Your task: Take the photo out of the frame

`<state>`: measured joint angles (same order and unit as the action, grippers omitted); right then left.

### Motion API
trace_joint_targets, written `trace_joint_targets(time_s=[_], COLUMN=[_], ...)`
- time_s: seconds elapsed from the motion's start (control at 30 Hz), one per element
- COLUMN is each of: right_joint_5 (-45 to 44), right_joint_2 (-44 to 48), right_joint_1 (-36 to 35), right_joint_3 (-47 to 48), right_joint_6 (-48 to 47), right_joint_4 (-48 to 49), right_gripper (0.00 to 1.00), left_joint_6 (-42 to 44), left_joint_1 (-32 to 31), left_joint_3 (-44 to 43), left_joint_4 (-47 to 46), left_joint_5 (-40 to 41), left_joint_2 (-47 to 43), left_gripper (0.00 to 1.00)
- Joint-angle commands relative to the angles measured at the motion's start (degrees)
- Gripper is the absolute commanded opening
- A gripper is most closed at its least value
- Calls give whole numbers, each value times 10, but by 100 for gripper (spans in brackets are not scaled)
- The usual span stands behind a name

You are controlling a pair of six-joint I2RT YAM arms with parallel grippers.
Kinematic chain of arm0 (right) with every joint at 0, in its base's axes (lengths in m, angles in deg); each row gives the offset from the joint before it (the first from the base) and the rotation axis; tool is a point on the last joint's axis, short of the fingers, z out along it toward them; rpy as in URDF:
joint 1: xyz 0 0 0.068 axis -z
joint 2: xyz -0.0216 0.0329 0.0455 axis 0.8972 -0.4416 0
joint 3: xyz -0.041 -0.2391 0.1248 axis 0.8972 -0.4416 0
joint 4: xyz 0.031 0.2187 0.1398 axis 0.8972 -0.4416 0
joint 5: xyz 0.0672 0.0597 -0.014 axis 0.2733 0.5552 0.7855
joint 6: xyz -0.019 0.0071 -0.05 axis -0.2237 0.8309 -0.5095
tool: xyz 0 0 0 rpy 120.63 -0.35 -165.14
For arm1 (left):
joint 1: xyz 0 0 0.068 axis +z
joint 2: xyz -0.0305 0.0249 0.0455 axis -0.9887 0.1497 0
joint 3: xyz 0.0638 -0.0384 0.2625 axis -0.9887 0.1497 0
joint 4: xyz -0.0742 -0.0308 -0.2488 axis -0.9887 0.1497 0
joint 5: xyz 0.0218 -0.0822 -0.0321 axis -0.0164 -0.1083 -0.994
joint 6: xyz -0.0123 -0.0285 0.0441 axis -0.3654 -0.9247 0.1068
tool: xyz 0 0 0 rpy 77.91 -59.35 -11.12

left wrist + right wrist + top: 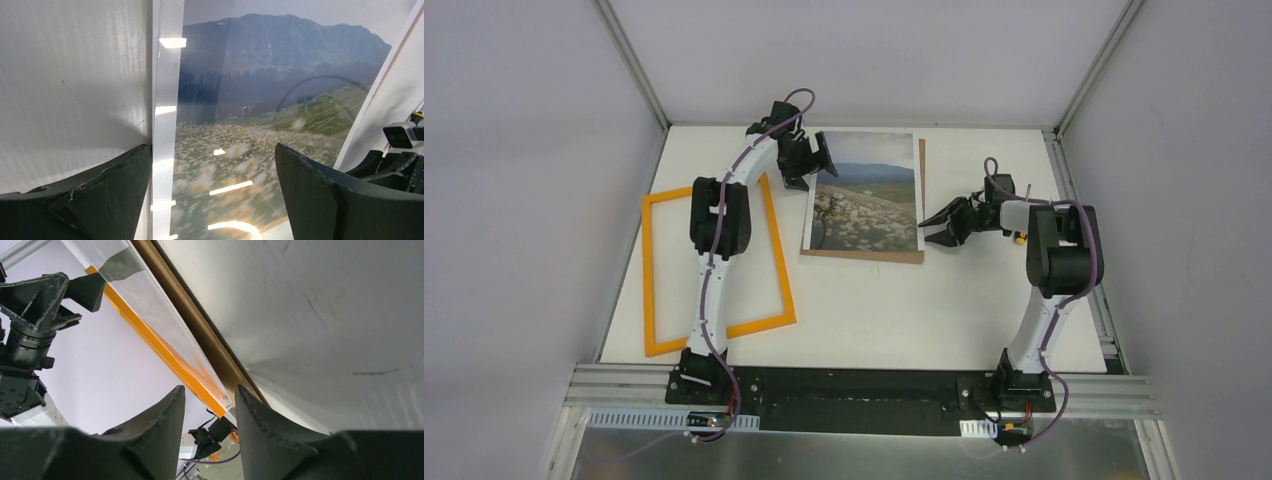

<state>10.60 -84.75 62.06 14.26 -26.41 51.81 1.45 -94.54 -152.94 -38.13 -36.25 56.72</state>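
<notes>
Left gripper [813, 167] stands wide open over the photo [869, 195], right gripper [927, 230] part-open beside its right edge.

Photo [865, 192]: portrait-format landscape print with cloudy sky over blue hills, a green meadow with white flowers below, and a thin white border. Flat and face up toward the far middle of the table [874, 310], on a brown board [921, 200] that shows along the right and near edges. Glossy in the left wrist view, with light streaks across the flowers. Out of the frame [648, 275], lying to its right and not touching it. Frame: large rectangle with a narrow bright orange border, flat at the table's left, bare table showing through it, turned slightly so the near right corner sticks out farthest to the right.
</notes>
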Motion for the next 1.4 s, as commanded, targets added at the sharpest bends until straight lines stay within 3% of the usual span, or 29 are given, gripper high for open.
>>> trace_joint_targets(time_s=[0.0, 0.23, 0.43, 0.6, 0.9, 1.13, 1.27, 1.37], right_joint_5=[-11, -34, -52, -70, -77, -83, -81, -78], right_joint_2=[48, 75, 78, 89, 78, 23, -21, -47], right_joint_1=[2, 2, 2, 3, 3, 3, 2, 3], right_joint_3=[6, 20, 19, 13, 40, 120, 172, 199], right_joint_6=[-27, -65, -70, -98, -141, -98, -73, -53], right_joint_4=[-37, -78, -78, -98, -139, -113, -104, -93], right_gripper=[45, 46, 41, 33, 21, 22, 32, 33], left_joint_6=[7, 22, 22, 38, 63, 63, 52, 46], left_joint_1=[-5, -19, -34, -39, -38, -31, -24, -17], left_joint_3=[3, 36, 85, 119, 108, 77, 47, 33], left_joint_4=[29, 60, 62, 63, 62, 61, 60, 57], left_joint_5=[51, 123, 66, 72, 101, 108, 111, 111], left_joint_2=[-30, -116, -135, -131, -107, -86, -65, -45], left_gripper=[98, 96, 58, 39, 17, 13, 12, 11])
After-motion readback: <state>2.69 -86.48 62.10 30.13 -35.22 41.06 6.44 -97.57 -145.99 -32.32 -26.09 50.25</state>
